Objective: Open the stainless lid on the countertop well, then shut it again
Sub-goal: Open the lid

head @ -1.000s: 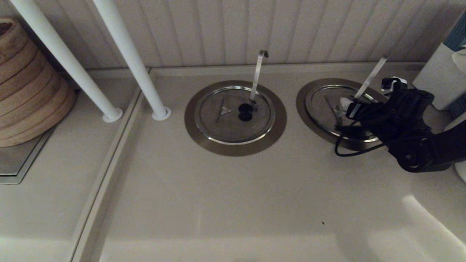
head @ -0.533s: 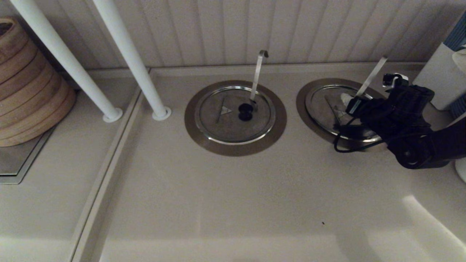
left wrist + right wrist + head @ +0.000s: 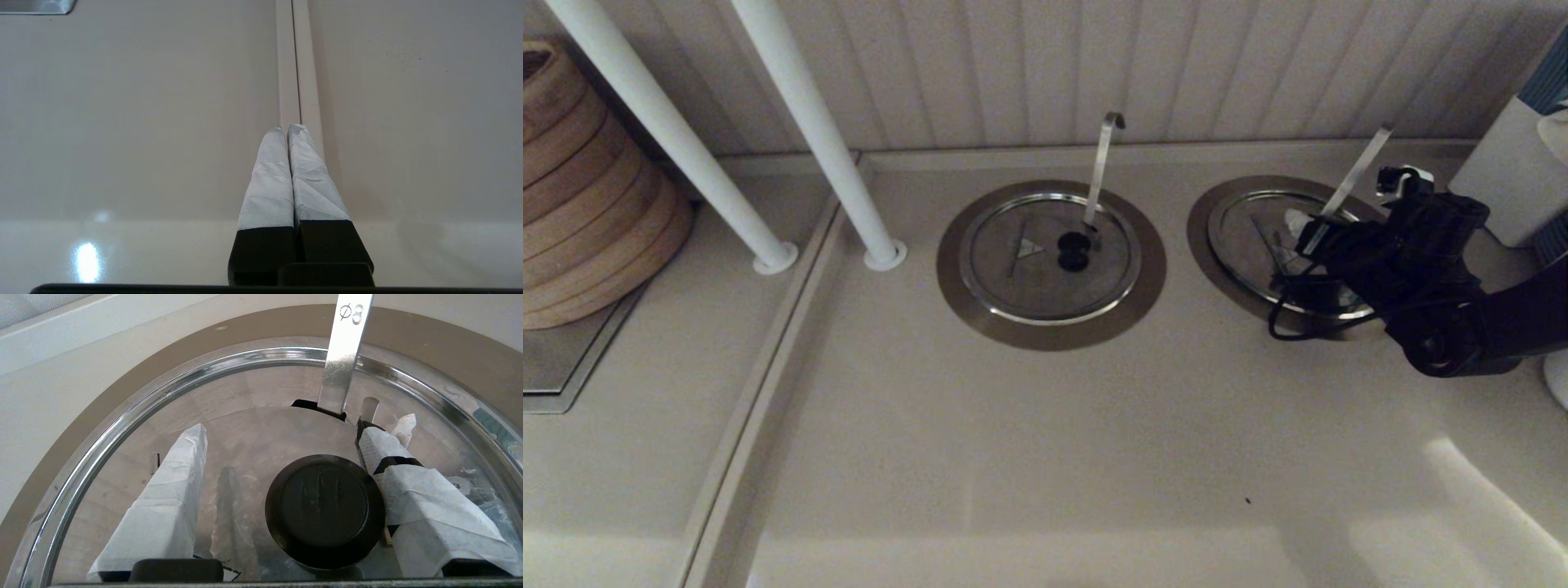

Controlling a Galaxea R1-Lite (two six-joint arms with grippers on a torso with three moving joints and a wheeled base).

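The stainless lid [image 3: 1245, 241] lies seated in the countertop well, whose dull ring [image 3: 1202, 237] shows at the right. A straight flat handle [image 3: 1356, 173] pokes up through the lid's slot. My right gripper [image 3: 1303, 243] hovers low over the lid. In the right wrist view this right gripper [image 3: 282, 433] is open, with the black knob [image 3: 325, 506] between its taped fingers. One finger [image 3: 408, 477] touches the knob's side; the other finger [image 3: 163, 498] stands well apart. The left gripper [image 3: 287, 128] is shut and empty over a countertop seam, outside the head view.
A second lidded well [image 3: 1013, 269] with a hook-tipped handle [image 3: 1103, 159] sits in the middle. Two white poles [image 3: 809, 131] and stacked bamboo steamers [image 3: 580, 196] stand at the left. A white container [image 3: 1507, 175] is at the far right, the panelled wall just behind.
The right arm has shifted a little to the left and toward the wall over the lid. The lid stays seated in its well.
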